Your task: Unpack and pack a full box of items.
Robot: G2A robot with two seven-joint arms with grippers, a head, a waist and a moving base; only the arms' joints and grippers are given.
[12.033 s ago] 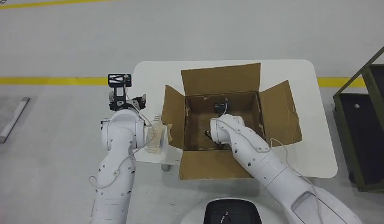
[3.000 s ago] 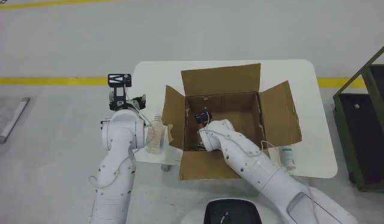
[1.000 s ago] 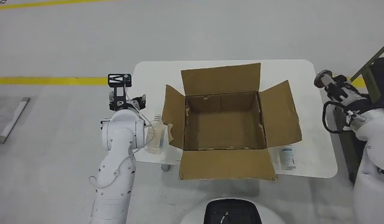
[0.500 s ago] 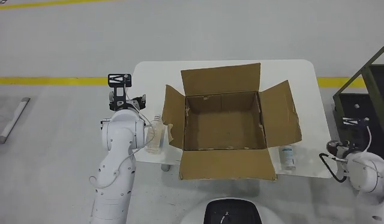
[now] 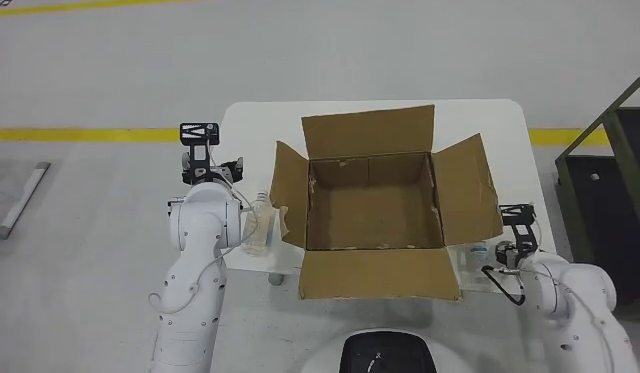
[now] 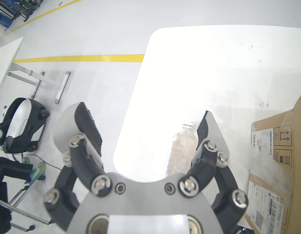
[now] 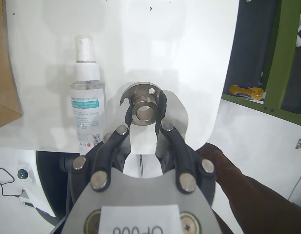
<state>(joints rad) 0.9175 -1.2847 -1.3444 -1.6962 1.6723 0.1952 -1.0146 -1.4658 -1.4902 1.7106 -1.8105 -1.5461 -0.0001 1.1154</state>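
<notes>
Right gripper [image 7: 145,112] is clamped on the metal bushing [image 7: 140,89] mid-frame; it looks heavy, rigid and slick, so pinching its neck seems right.

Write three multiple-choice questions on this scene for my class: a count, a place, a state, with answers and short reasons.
1. How many things lie inside the box?
A none
B two
C four
2. Where is the spray bottle?
A inside the box
B on the table beside the box
C under the table
3. The right gripper is:
A open and empty
B shut on a metal ring
C shut on the spray bottle
Answers: 1 A, its bottom is bare; 2 B, it lies on the white top by a flap; 3 B, the ring sits clamped between its fingers.
</notes>
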